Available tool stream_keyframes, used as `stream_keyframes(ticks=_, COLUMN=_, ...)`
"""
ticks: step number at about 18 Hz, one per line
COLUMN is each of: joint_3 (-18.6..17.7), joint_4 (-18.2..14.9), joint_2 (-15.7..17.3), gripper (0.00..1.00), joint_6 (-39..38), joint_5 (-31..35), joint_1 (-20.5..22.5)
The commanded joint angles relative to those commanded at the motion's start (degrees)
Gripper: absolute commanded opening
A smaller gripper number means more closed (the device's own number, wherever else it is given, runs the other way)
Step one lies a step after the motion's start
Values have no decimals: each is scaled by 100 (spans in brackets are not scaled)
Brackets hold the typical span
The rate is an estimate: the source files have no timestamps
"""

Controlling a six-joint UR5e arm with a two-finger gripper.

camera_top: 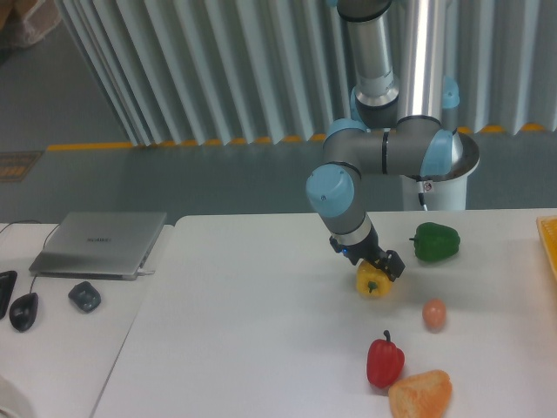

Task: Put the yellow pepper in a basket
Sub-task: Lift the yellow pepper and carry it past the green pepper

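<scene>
The yellow pepper sits on the white table near the middle right. My gripper is directly over it, its dark fingers down around the pepper's top; I cannot tell whether they are closed on it. The basket shows only as a thin orange-yellow sliver at the right edge of the view, well to the right of the gripper.
A green pepper lies right of the gripper. A small peach egg-shaped item, a red pepper and a lumpy orange vegetable lie in front. A laptop and mice sit at the left.
</scene>
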Motion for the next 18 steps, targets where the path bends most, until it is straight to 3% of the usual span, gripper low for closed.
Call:
stream_keyframes(ticks=1, joint_3=35, joint_4=0, joint_2=0, gripper=63, joint_6=-9, joint_5=0, joint_1=0)
stream_keyframes(ticks=2, joint_3=96, joint_4=-9, joint_2=0, gripper=56, joint_6=-9, joint_5=-9, joint_1=0)
stream_keyframes(ticks=5, joint_3=211, joint_4=-35, joint_2=9, gripper=40, joint_6=61, joint_5=-52, joint_1=26)
stream_keyframes(ticks=12, joint_3=615, joint_4=-88, joint_2=105, gripper=40, joint_6=201, joint_5=-79, joint_1=351)
stream_keyframes(ticks=18, joint_3=817, joint_4=-79, joint_2=456, gripper=41, joint_6=1632, joint_5=-88, joint_1=1027)
